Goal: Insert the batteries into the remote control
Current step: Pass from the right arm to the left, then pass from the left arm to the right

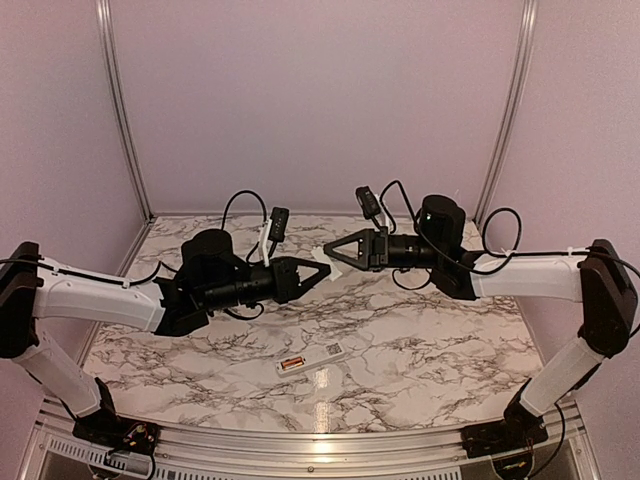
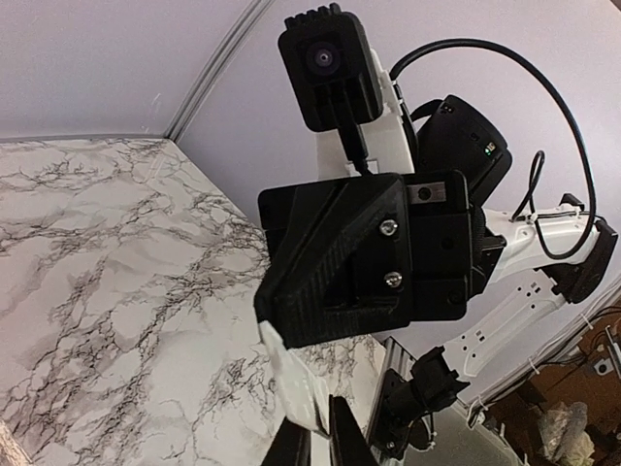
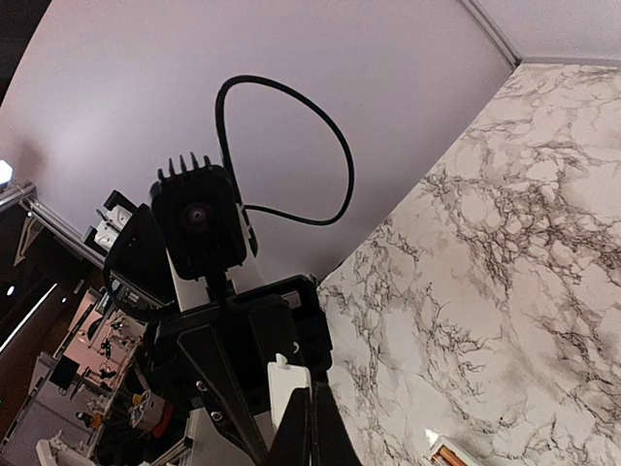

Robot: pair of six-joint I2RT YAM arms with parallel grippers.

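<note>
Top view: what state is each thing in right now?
remote control: lying flat, battery bay open and facing up.
battery: one reddish-orange, seated in the bay.
white piece: held in mid-air.
left end effector: apparently shut on white piece.
right end effector: apparently shut on white piece.

Remote control [image 1: 311,359] on the table [image 1: 430,345] toward the front, batteries [image 1: 291,364] in its left end, left gripper [image 1: 322,270] and right gripper [image 1: 332,249] tip to tip above and behind it, flat piece [image 1: 338,262] between them.
</note>
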